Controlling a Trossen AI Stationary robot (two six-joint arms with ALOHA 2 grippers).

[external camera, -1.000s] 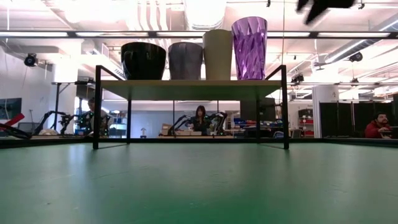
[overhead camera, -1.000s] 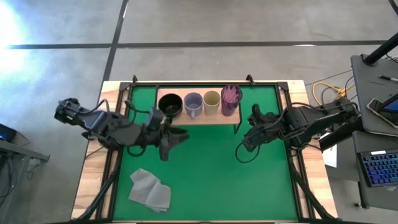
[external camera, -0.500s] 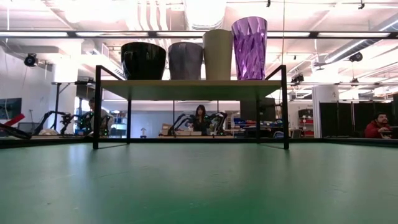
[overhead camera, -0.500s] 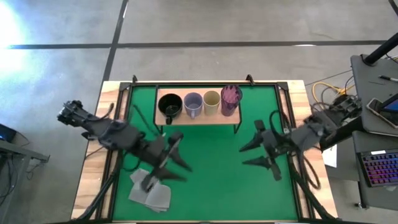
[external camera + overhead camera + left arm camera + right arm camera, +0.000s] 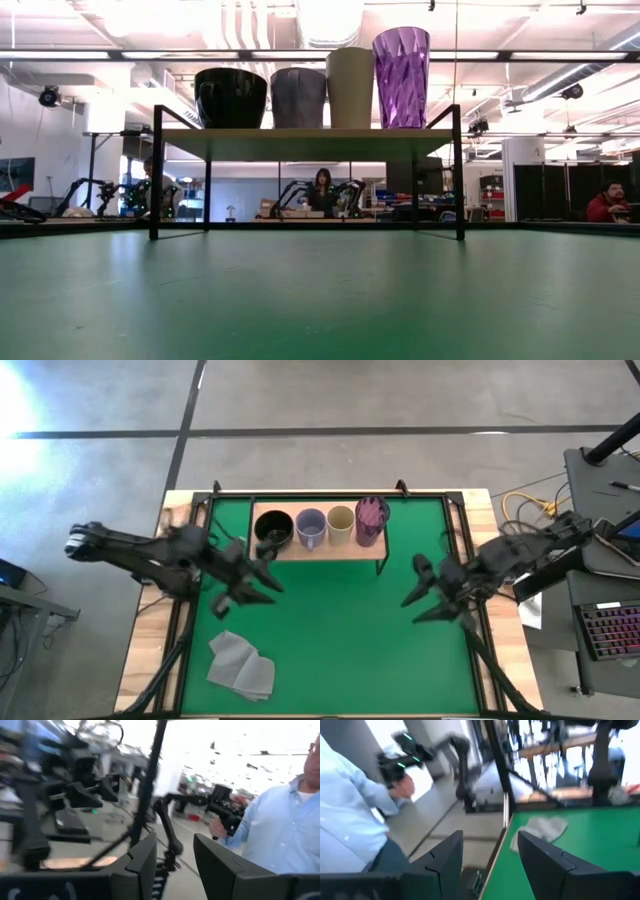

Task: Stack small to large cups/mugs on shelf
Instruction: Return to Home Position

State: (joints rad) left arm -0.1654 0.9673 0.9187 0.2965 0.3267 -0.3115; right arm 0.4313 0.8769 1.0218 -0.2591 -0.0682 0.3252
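Note:
Four cups stand in a row on the light-wood shelf (image 5: 330,548), on their bases: the black mug (image 5: 273,528), the lavender-grey mug (image 5: 311,527), the tan cup (image 5: 341,522) and the purple tumbler (image 5: 371,518). The low view shows the same row: black mug (image 5: 231,97), lavender-grey mug (image 5: 299,97), tan cup (image 5: 350,87), tumbler (image 5: 401,77). My left gripper (image 5: 262,586) is open and empty above the mat, near and left of the shelf. My right gripper (image 5: 415,588) is open and empty, near and right of the shelf.
A grey folded cloth (image 5: 241,664) lies on the green mat (image 5: 340,650) near the front left; it also shows in the right wrist view (image 5: 540,827). A person in a light-blue shirt (image 5: 280,830) stands at the near side of the table.
My left gripper has swung from beside the shelf toward the near edge over the cloth, then back toward the left edge. My right gripper has drawn away from the shelf toward the near edge. The four cups have stayed in place on the shelf.

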